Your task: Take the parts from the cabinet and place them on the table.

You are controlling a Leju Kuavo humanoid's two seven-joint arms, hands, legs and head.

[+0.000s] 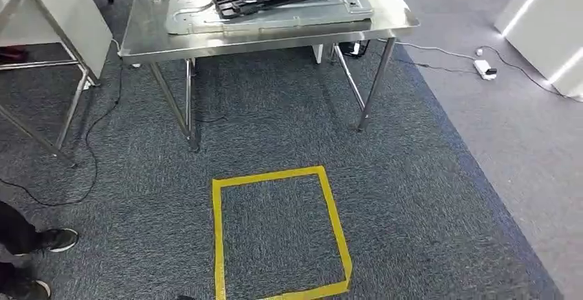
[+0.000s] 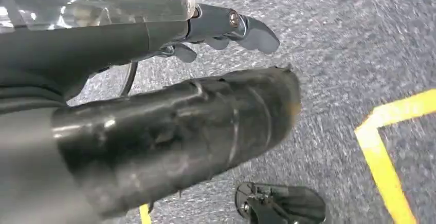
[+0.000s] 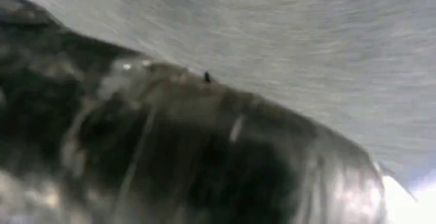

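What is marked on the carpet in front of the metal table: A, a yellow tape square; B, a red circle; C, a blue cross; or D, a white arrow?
A: in the head view a yellow tape square lies on the grey carpet, on the near side of the metal table.
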